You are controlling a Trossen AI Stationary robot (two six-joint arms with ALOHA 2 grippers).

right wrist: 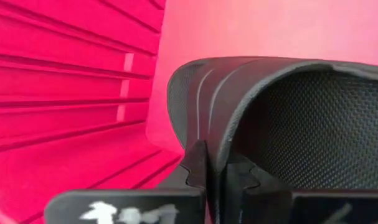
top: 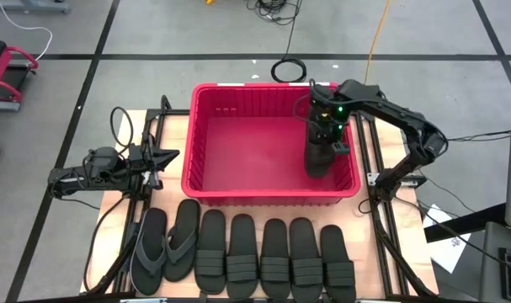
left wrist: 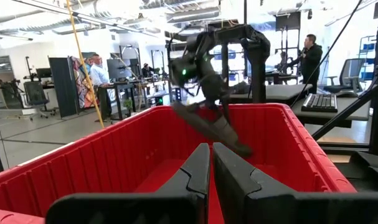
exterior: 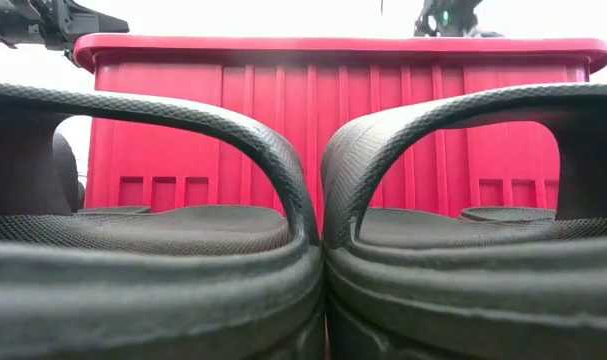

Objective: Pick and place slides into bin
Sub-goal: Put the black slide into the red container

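The red bin (top: 206, 143) stands mid-table; its near wall (exterior: 333, 120) fills the low view. My right gripper (top: 322, 137) reaches down inside the bin's right part, shut on a black slide (top: 319, 160), which the left wrist view shows as a slanting slide (left wrist: 220, 129). Several more slides lie flat in a row along the near edge: two grey flip-flops (top: 166, 246) at the left, black strapped ones (top: 276, 263) beside them. My left gripper (top: 166, 157) waits shut at the bin's left, level with its rim. My right gripper pinches the edge of the slide's wide ribbed strap (right wrist: 201, 118) between its two fingers (right wrist: 198, 163). The fingers come from above, slanting down into the bin. The slide hangs tilted below them, one end low; whether that end touches the bin's floor I cannot tell.
The bin's floor (right wrist: 64, 168) left of the held slide is bare. Two slides (exterior: 153, 230) stand right before the low camera. Cables lie on the floor behind the table, and people show in the room beyond.
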